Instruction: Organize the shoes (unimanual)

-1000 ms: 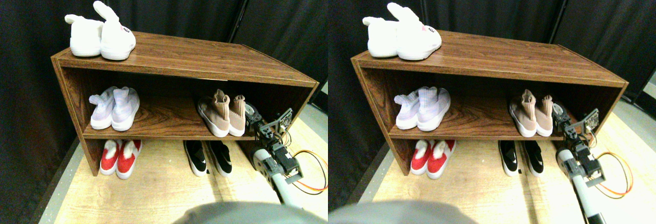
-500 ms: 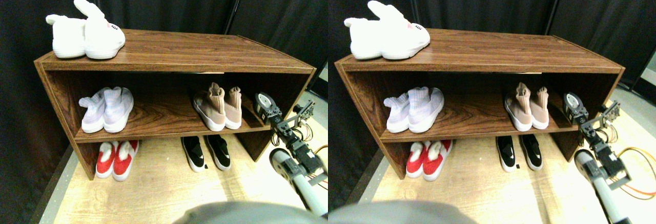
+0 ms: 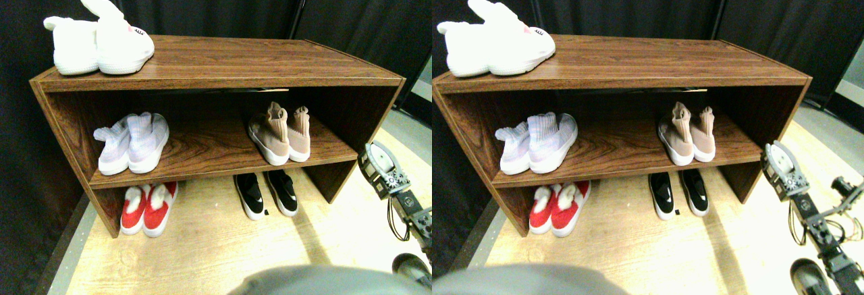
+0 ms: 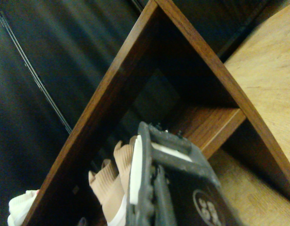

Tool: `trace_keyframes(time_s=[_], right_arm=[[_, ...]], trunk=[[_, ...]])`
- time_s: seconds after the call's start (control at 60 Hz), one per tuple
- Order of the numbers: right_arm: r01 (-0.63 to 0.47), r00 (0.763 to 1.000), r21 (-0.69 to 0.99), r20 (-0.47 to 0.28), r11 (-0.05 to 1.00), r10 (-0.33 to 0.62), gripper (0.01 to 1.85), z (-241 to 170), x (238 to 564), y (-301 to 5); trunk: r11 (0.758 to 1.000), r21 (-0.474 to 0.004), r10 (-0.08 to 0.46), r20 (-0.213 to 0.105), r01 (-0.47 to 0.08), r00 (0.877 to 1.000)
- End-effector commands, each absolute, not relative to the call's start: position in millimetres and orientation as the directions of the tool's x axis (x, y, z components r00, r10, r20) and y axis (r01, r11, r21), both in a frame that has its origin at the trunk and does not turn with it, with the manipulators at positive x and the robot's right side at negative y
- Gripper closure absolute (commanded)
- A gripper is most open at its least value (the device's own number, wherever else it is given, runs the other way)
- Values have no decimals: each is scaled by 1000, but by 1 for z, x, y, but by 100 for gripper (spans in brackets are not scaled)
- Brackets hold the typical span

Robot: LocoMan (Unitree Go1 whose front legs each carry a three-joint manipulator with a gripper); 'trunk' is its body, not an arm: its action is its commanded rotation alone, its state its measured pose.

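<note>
Since 1 s ago the right gripper (image 3: 383, 167) has drawn back from the tan pair on the middle shelf and now sits outside the shelf unit's right end, at the right edge of the left half, above the pale wooden floor (image 3: 202, 241); the camera has also swung, so the whole unit sits further left in the frame. Whether the jaws are wide or narrow cannot be told from either view, and nothing is seen held in them.

Nearest, at lower left, 2 red shoes with white fluffy tops (image 3: 147, 207) stand on the floor under the unit, toes forward. To their right, lower centre, the 2 black slip-ons (image 3: 264, 194) stand side by side on the floor, touching nothing else.

Above them, on the middle shelf (image 3: 202, 153), the 2 tan sock sneakers (image 3: 279, 136) stand upright together right of centre, white soles down; the wrist view shows their collars (image 4: 109, 181) past the dark jaw frame (image 4: 168, 188). At the shelf's left end are 2 pale lilac knit sneakers (image 3: 131, 143), well apart from the tan pair.

Furthest, at upper left, 2 white bunny slippers (image 3: 98, 38) rest on the top board (image 3: 256, 55), with black curtains (image 3: 223, 1) behind.
</note>
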State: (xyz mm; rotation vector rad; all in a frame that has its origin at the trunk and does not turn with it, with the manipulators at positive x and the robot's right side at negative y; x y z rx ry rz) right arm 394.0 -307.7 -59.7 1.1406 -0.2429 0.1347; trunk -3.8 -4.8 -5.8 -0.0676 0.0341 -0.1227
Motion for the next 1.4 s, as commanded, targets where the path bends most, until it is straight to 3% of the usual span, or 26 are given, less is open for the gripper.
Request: trace_keyframes(time_s=[0.017,0.317,0.567,0.683,0.833,1.4], right_arm=[[-299,950,868,311,397,36,180,-55,386,-300],[-255,967,900,244,353,76,180,-91,373,-292],[-187,982,927,187,325,31,180,-128,378,-293],[-135,988,933,152,335,-26,180,-141,382,-294],[-99,992,961,115,260,-46,180,-153,390,-297],[7,985,959,41,285,-165,180,-175,449,-325]], trunk=[[990,-84,-121,-64,116,991],[991,-75,-118,-91,111,989],[992,-75,-106,-116,97,988],[992,-75,-106,-116,97,988],[993,-75,-100,-118,91,988],[993,-91,-85,-105,76,991]])
